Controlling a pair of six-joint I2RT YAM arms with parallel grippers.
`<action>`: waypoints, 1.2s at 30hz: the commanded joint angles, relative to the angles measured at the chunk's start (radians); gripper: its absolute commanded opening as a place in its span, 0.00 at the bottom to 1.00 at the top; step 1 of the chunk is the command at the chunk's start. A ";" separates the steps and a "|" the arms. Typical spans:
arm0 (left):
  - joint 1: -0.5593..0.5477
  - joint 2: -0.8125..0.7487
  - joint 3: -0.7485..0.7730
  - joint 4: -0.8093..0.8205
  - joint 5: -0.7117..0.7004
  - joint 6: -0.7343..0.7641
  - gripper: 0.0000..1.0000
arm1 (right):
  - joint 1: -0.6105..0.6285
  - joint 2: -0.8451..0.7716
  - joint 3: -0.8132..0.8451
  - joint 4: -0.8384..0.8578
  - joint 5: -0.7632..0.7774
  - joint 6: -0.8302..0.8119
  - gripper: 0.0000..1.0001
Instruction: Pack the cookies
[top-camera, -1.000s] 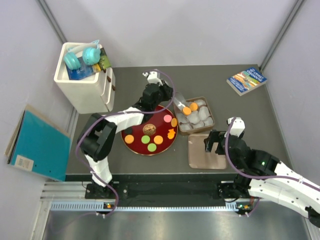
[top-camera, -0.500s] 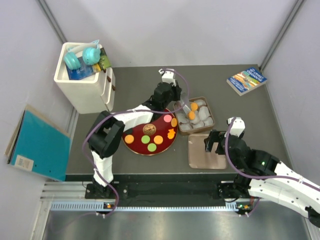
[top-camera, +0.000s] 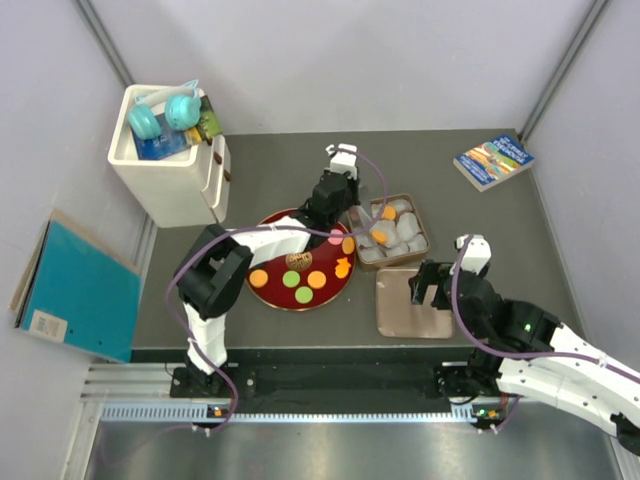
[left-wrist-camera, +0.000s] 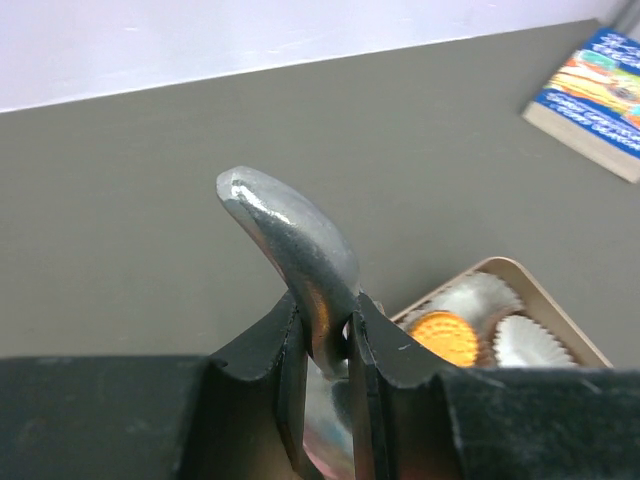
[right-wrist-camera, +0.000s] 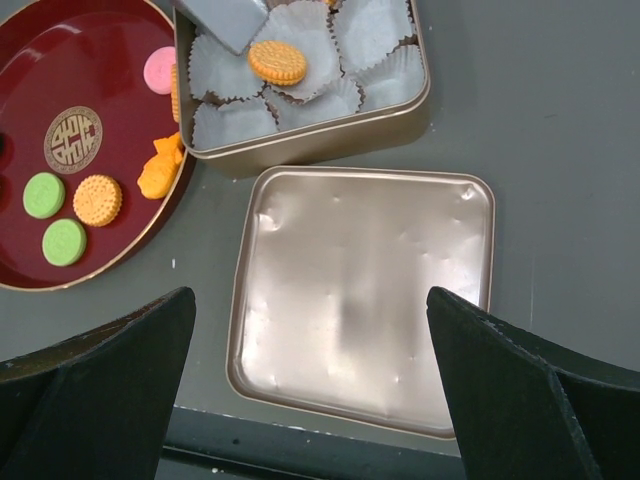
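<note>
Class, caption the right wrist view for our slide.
Open right claw above square gold metal lid, beside gold tin holding round orange cookie.

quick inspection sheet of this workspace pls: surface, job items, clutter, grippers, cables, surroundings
surface: dark grey table, no spills seen
job's things: cookies mostly on the red plate; at least one orange one sits in the paper cups of the tin; lid lies beside the tin
clutter: book at the far right corner; white bin with headphones at the far left corner
grippers: left gripper shut on a metal scoop over the tin; right gripper open above the lid
cables: purple cables run along both arms, no snag seen
surroundings: teal folder off the table's left edge; plain walls
</note>
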 joint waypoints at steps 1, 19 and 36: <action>0.004 -0.143 -0.032 0.130 -0.134 0.110 0.00 | -0.001 -0.015 0.023 0.007 0.017 0.000 0.99; 0.029 -0.592 -0.387 0.035 -0.253 0.005 0.00 | -0.001 -0.044 0.011 -0.001 -0.010 0.025 0.98; 0.079 -0.625 -0.691 0.075 -0.250 -0.235 0.00 | -0.001 -0.031 0.002 -0.004 -0.019 0.037 0.98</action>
